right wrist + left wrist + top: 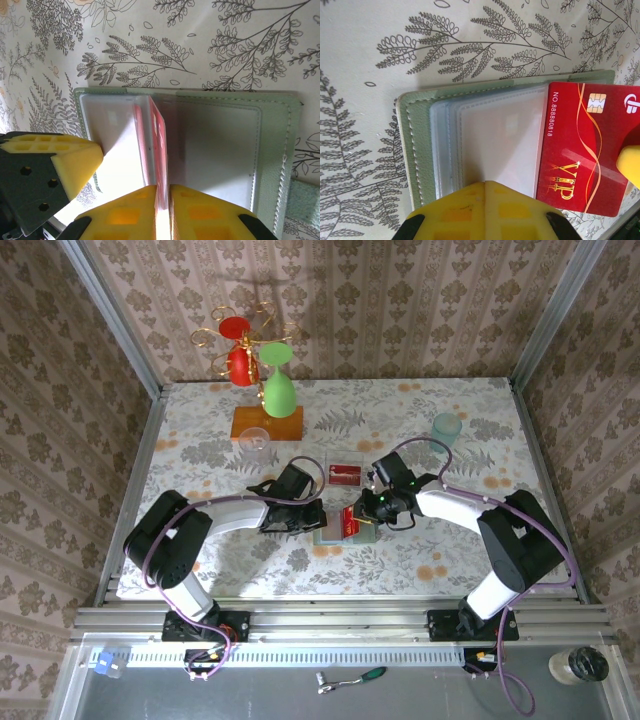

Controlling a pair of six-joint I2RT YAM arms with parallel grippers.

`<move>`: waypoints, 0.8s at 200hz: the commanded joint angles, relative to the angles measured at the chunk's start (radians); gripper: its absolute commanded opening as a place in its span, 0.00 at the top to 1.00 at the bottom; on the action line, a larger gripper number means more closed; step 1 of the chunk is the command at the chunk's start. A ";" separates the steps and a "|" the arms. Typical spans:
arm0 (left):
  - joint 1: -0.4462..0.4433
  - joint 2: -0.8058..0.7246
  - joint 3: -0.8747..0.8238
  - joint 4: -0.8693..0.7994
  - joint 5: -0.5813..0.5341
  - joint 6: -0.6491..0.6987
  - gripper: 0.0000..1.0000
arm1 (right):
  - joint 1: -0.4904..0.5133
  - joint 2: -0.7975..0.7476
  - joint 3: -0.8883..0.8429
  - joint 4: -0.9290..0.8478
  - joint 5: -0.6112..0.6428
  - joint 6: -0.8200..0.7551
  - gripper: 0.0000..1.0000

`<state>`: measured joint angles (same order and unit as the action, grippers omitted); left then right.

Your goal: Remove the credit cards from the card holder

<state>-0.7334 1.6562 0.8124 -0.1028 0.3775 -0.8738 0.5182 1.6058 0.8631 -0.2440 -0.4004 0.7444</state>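
Sage-green card holder [330,536] lies open and flat around the middle of the top view, on the leaf-print table [400,565], clear sleeves facing up. The right gripper [162,212] has its yellow pads slightly open around a red credit card [160,145], which stands on edge over the holder's middle in the right wrist view. The left gripper [485,205] is squeezed fully closed at the sleeves' bottom edge; can't tell if it's actually grabbing anything. A second red card [343,475] lies flat just above the holder in the frame.

White-and-black arms [250,515] — purple cables [428,441], yellow waffle-padded tool fingers [460,212].
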 commanded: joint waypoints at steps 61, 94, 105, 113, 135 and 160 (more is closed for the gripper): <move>0.000 0.014 0.005 -0.054 -0.015 0.016 1.00 | 0.019 -0.005 -0.003 -0.024 0.005 0.032 0.87; 0.001 0.011 0.005 -0.054 -0.015 0.019 1.00 | 0.019 -0.008 0.002 -0.032 0.009 0.030 0.90; 0.001 0.011 0.007 -0.054 -0.015 0.019 1.00 | 0.019 -0.010 0.004 -0.036 0.013 0.027 0.91; 0.001 0.008 0.010 -0.054 -0.015 0.019 1.00 | 0.019 -0.012 0.007 -0.039 0.017 0.027 0.91; 0.002 -0.003 0.019 -0.054 -0.017 0.022 1.00 | 0.019 -0.035 0.011 -0.047 0.027 0.021 0.93; 0.001 -0.025 0.036 -0.071 -0.024 0.028 0.98 | 0.019 -0.064 0.033 -0.090 0.050 0.000 0.94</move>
<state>-0.7334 1.6558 0.8165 -0.1093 0.3763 -0.8726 0.5304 1.5917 0.8635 -0.2604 -0.3954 0.7616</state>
